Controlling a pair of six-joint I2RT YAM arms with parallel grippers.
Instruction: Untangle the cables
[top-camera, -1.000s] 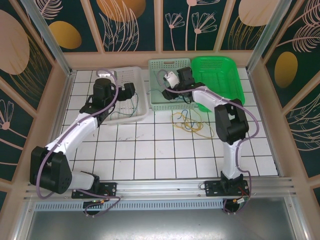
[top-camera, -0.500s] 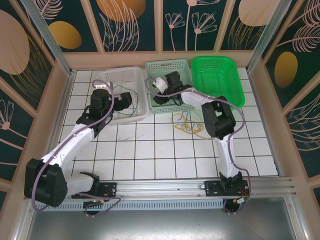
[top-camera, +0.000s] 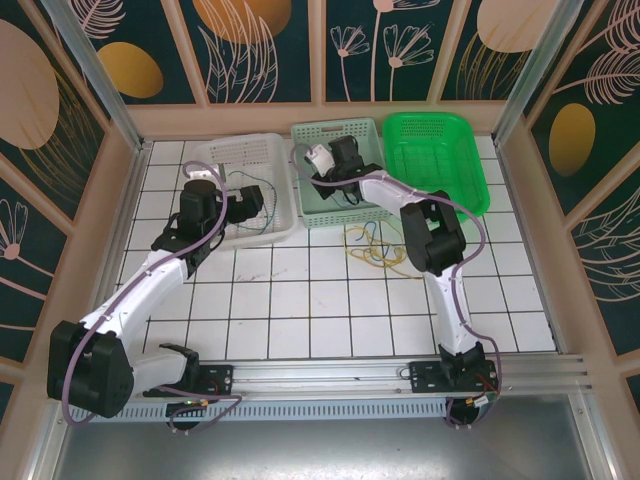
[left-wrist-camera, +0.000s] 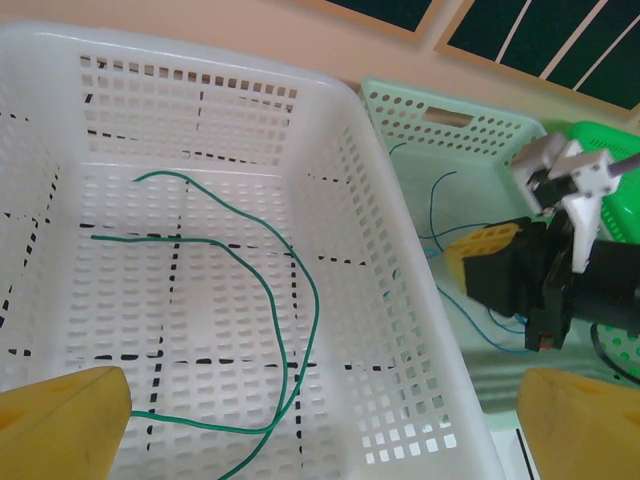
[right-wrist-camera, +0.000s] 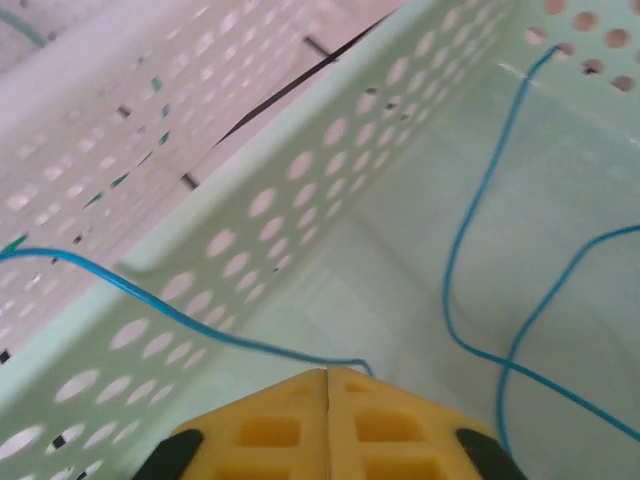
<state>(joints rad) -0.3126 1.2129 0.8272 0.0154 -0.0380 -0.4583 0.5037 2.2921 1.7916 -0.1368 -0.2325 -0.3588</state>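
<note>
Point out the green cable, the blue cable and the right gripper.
green cable (left-wrist-camera: 316, 305): left wrist view, its right-hand bend.
blue cable (right-wrist-camera: 449, 280): right wrist view, its upright stretch.
right gripper (right-wrist-camera: 328, 372): right wrist view, seam between shut fingertips.

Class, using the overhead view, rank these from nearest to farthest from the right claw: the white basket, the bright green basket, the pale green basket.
1. Pale green basket: the right claw is inside it.
2. White basket: just left.
3. Bright green basket: far right.
</note>
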